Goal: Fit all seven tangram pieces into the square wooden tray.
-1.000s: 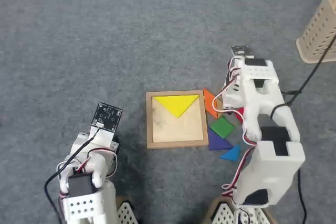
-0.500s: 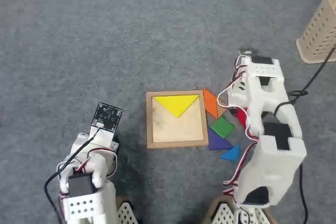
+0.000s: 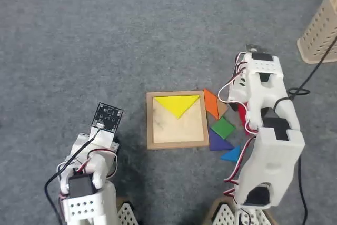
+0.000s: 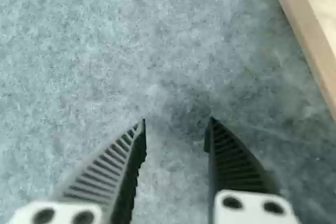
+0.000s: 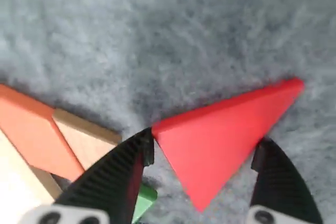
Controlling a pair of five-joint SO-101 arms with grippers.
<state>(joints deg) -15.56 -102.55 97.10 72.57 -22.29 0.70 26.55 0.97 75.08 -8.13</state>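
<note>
The square wooden tray lies mid-table with a yellow triangle in its far half. Right of it lie an orange piece, a tan piece, a green square, a purple triangle and a blue triangle. A red triangle peeks from under the right arm. In the right wrist view my right gripper is open, its fingers straddling the red triangle close to its edges. My left gripper hangs open over bare carpet beside the tray's edge.
Grey carpet covers the table. A beige perforated rack stands at the far right, with a black cable running past it. The left arm sits at the near left, apart from the tray. Open carpet lies beyond the tray.
The right arm has shifted slightly to the right, uncovering more of the orange and tan pieces. The left arm has kept still.
</note>
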